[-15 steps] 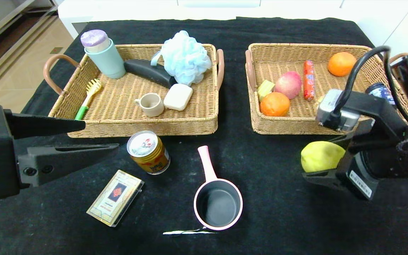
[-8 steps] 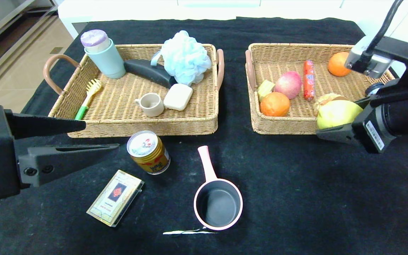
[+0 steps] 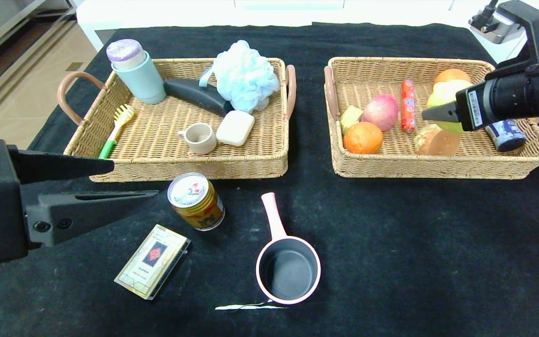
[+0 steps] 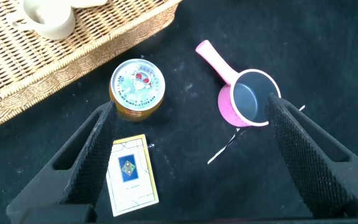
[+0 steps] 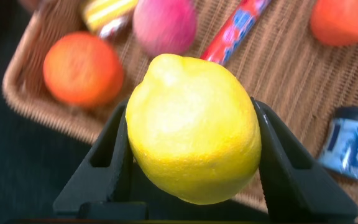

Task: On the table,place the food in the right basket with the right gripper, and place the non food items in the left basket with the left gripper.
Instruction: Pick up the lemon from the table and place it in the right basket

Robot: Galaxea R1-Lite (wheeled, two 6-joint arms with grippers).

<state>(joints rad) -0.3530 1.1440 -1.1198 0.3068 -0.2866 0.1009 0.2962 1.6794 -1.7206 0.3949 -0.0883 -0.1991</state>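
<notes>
One big yellow lemon [image 5: 192, 127], clamped in the black right gripper [image 3: 442, 113], is now hanging over the tan wicker right basket [image 3: 438, 166] after travelling from the near table, ready for release, while the left gripper [image 3: 110, 180] is idling wide open.

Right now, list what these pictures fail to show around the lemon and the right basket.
- Lemon: head view, largely hidden by the right tool shut on it.
- Orange: head view, mostly behind the lemon.
- Blue-labelled jar: right wrist view, cut off by the edge; print unreadable.
- Right basket: the lemon's height above it, undeterminable.
</notes>
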